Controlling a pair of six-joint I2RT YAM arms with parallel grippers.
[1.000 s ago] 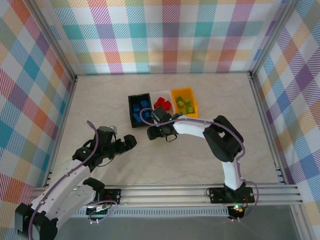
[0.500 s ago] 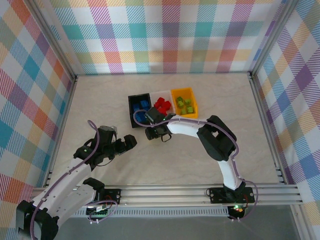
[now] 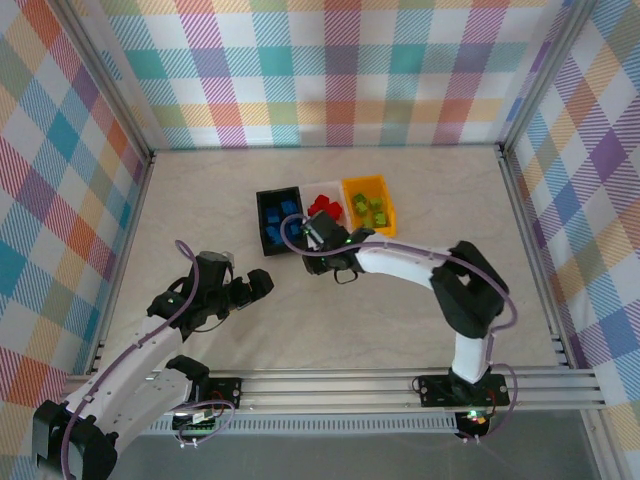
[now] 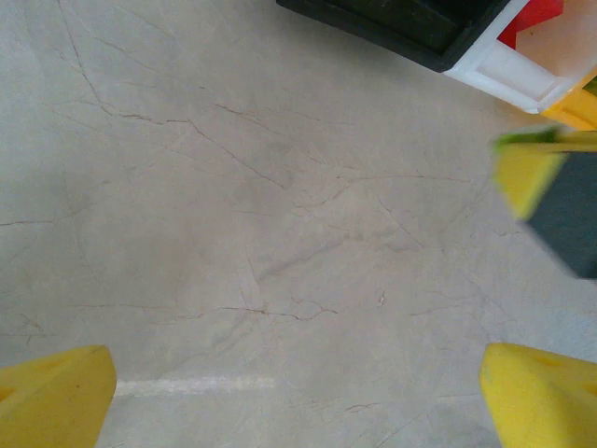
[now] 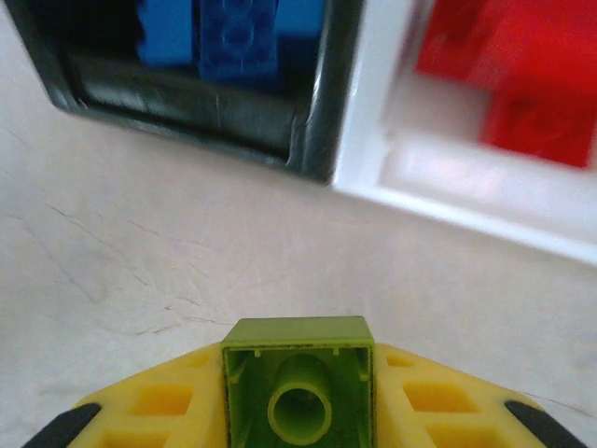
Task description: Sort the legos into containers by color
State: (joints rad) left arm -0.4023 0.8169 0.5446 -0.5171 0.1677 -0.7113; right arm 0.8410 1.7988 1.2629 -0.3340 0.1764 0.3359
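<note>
Carrying the green brick (image 5: 298, 381), clamped in the right gripper (image 3: 335, 262), calls for clearing the white bin (image 5: 438, 201) and releasing low over the orange bin (image 3: 366, 180); left gripper (image 4: 298, 392) sits with fingers apart

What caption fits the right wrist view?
Right tool holds a lime green lego near the black container and white container.

marbled beige table (image 3: 450, 230), three joined bins (image 3: 262, 225)
</note>
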